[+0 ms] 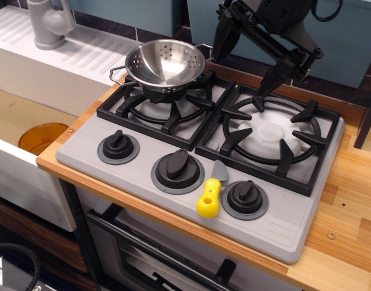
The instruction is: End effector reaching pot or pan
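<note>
The pot or pan is a shiny steel colander-like bowl (164, 60) with small holes, thin wire loop handles and a dark ring base. It stands upright on the left burner grate (167, 106) of the toy stove. My black gripper (239, 74) hangs at the back of the stove, just right of the bowl and apart from it. Its two long angular fingers are spread wide and hold nothing. The left fingertip (218, 54) is near the bowl's right rim; the right fingertip (262, 91) is over the back of the right burner.
A yellow-handled utensil (209, 199) lies between the middle knob (177, 168) and the right knob (245, 197). An orange round dish (42, 137) lies in the sink at left. A grey faucet (49, 23) stands at back left. A wooden counter (349, 224) runs along the right.
</note>
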